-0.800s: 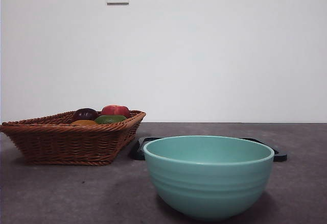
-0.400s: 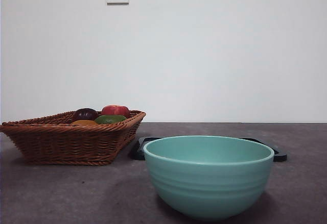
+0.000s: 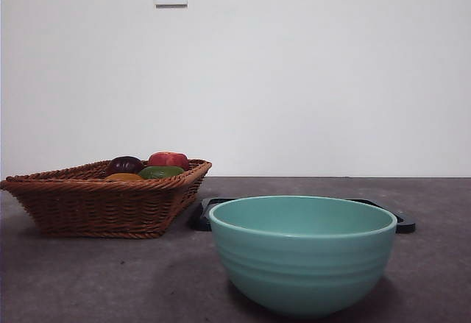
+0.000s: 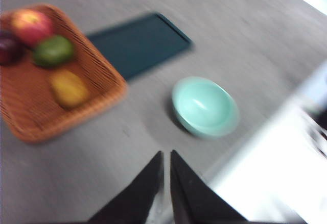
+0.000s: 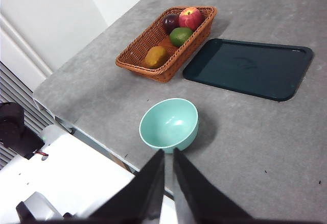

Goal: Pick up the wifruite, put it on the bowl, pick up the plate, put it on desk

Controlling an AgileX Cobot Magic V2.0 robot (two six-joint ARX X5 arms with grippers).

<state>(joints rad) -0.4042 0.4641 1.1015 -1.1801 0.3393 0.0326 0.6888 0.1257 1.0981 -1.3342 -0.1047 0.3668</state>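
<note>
Broad grey tabletop (image 5: 286, 147), bearing wicker basket (image 5: 134, 59) with dark tray (image 5: 255, 71) just beside it. Mint bowl (image 5: 169, 124) near basket, empty. Wifruite (image 5: 155, 56) inside basket, at the bowl-side end. Left gripper (image 4: 166, 157) and right gripper (image 5: 168, 155) high above, fingers together, neither clearly nearer.

We see a glossy mint-green bowl (image 3: 302, 253) with faint horizontal ridges on a matte dark grey-brown counter (image 5: 265, 132). The wicker basket (image 5: 138, 56) is woven orange-brown. In it lie a dull orange-brown wifruite (image 5: 156, 56), a green fruit (image 5: 180, 35), a red apple (image 5: 190, 17) flushed with yellow, and a dark purple fruit (image 5: 170, 22). The tray (image 5: 249, 67) is dark teal, and the wall (image 3: 309, 73) is white.
</note>
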